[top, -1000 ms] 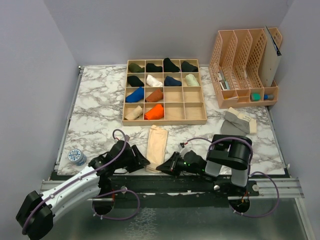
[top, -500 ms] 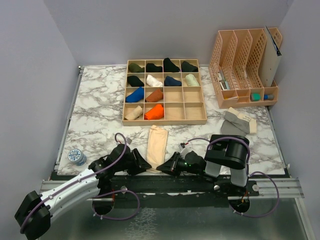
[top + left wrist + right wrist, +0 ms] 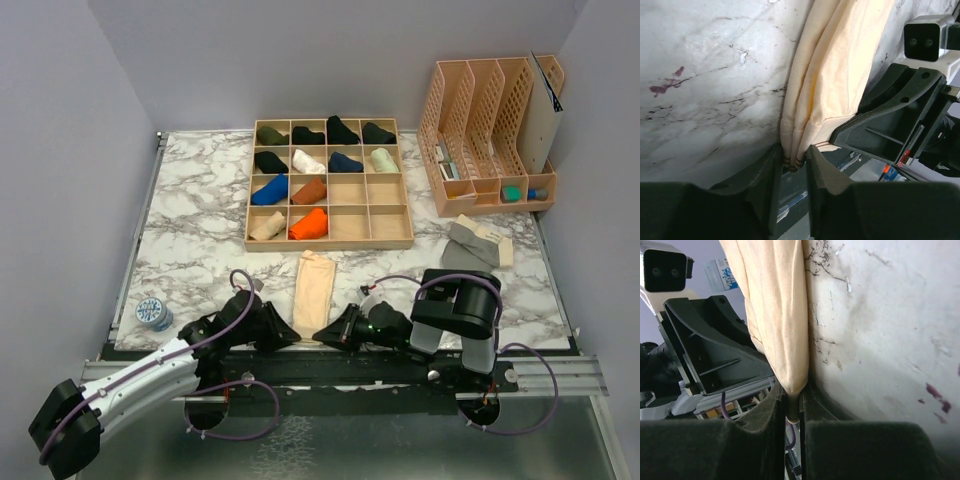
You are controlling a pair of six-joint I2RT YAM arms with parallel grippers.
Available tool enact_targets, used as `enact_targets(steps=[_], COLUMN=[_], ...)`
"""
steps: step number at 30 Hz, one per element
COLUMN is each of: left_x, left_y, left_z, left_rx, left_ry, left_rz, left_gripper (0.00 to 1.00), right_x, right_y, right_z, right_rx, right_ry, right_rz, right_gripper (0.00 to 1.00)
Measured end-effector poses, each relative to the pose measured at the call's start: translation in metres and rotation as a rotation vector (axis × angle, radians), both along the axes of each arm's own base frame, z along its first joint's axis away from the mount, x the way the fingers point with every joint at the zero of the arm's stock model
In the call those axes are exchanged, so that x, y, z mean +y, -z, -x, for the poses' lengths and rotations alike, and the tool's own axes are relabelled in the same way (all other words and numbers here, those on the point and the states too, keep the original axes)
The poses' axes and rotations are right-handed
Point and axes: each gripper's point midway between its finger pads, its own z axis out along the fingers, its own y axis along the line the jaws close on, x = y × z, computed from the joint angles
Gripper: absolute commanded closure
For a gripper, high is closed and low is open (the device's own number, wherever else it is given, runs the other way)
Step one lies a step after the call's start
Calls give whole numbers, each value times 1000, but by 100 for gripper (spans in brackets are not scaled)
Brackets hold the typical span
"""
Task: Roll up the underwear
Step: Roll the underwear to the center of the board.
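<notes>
Grasp step: the beige underwear (image 3: 313, 285) lies flat at the bench's (image 3: 200, 220) 6 o'clock edge, right claw (image 3: 791, 392) clamped on its near hem, left claw (image 3: 792, 152) straddling that hem, pinch not discernible; next you would need to turn both corners evenly toward 12 o'clock.

Your top camera looks down from above and behind, over the whole table (image 3: 200, 215). Both wrist cameras sit close at its near edge, facing each other. All three share the beige underwear (image 3: 313, 288) at its near end.
</notes>
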Motion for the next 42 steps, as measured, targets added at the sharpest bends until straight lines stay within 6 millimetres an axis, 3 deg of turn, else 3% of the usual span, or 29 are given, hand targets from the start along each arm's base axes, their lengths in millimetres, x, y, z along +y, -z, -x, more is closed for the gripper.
enact_targets(steps=[3, 6, 10, 12, 23, 27, 33, 38, 42], left_x=[1, 2, 5, 6, 12, 15, 18, 19, 19], left_y=[2, 2, 1, 0, -1, -1, -1, 0, -1], left_z=[0, -1, -5, -7, -22, -24, -24, -23, -23], left_rx=[3, 2, -10, -20, -57, -70, -75, -72, -73], left_ry=[-5, -7, -16, -20, -26, -26, -27, -20, -21], left_rz=[-11, -22, -49, -70, -179, -197, -206, -219, -217], left_gripper=[90, 100, 100, 100, 100, 100, 100, 100, 100], right_x=[1, 6, 8, 9, -15, -26, -20, -14, -25], right_y=[1, 1, 5, -7, -14, -20, -41, -34, -20], right_z=[0, 0, -1, -3, -15, -24, -27, -25, -19], right_rx=[-6, -1, -11, -40, -312, -533, -1078, -1501, -1781], right_ry=[-5, -23, -48, -56, -157, -239, -510, -767, -905], right_rz=[10, 37, 127, 132, 404, 485, 547, 644, 696], right_gripper=[90, 76, 54, 47, 46, 47, 48, 50, 46])
